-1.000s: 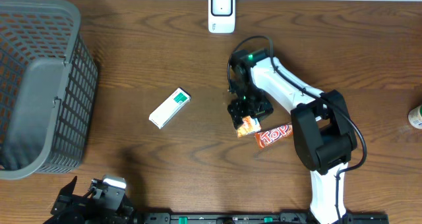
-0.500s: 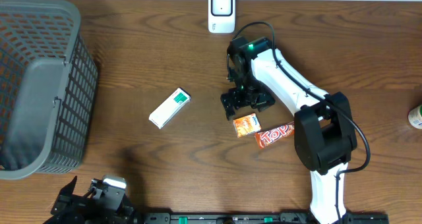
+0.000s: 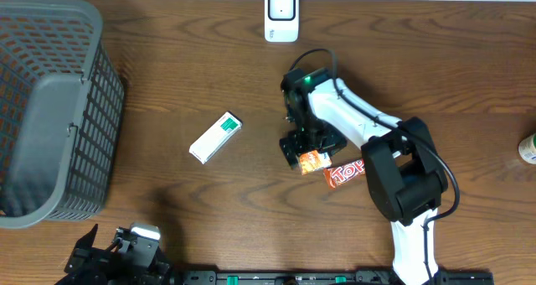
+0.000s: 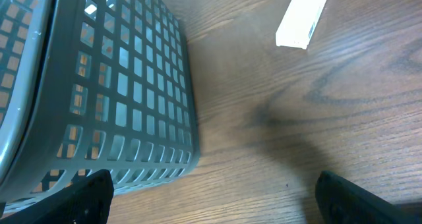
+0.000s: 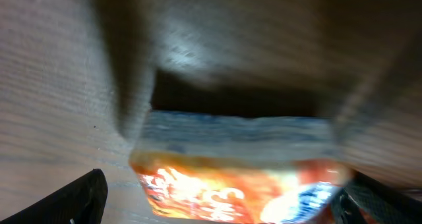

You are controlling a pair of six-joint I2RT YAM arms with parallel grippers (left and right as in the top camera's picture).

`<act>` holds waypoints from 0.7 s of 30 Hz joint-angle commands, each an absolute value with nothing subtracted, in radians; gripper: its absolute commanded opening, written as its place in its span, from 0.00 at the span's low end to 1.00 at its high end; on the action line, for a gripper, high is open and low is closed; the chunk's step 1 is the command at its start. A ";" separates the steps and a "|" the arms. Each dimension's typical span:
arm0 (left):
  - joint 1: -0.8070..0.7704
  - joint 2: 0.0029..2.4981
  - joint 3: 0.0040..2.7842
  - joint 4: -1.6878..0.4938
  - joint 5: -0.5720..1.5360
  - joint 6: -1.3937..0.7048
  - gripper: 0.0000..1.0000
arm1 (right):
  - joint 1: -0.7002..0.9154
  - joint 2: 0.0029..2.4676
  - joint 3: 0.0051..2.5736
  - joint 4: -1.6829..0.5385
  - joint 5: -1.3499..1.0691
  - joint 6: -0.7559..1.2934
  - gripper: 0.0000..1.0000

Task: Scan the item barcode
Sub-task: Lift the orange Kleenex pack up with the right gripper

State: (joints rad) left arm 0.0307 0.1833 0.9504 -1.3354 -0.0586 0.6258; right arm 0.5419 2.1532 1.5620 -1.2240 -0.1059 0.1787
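A small orange snack packet (image 3: 314, 160) lies on the wooden table, partly under my right gripper (image 3: 305, 146). In the right wrist view the packet (image 5: 231, 184) fills the space between the two spread fingertips of my right gripper (image 5: 224, 204), which is open; the picture is blurred. The white barcode scanner (image 3: 281, 14) stands at the table's far edge. My left gripper (image 3: 117, 250) rests at the near left edge, and in its own view my left gripper (image 4: 214, 201) is open, with bare wood between the fingers.
A red Topps bar (image 3: 344, 174) lies just right of the packet. A white and green box (image 3: 215, 137) is left of centre, also seen as the box (image 4: 303, 16). A grey basket (image 3: 50, 109) fills the left side. A bottle (image 3: 528, 148) is at the right edge.
My right gripper opened wide, drew back toward the scanner leaving the orange packet on the table, then came back down over it. The left arm stayed still.
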 commanded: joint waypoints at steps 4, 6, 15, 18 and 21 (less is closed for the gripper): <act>0.027 0.182 0.953 -1.335 -0.064 0.628 0.98 | 0.586 2.164 1.463 -1.116 -0.068 0.233 0.99; 0.027 0.182 0.953 -1.335 -0.064 0.628 0.98 | 0.587 2.164 1.432 -1.084 -0.045 0.259 0.99; 0.027 0.182 0.953 -1.335 -0.064 0.628 0.98 | 0.585 2.164 1.406 -1.057 -0.035 0.277 0.72; 0.027 0.182 0.953 -1.335 -0.064 0.628 0.98 | 0.585 2.164 1.406 -1.056 -0.031 0.276 0.62; 0.027 0.182 0.953 -1.335 -0.064 0.628 0.98 | 0.585 2.164 1.406 -1.056 -0.031 0.276 0.59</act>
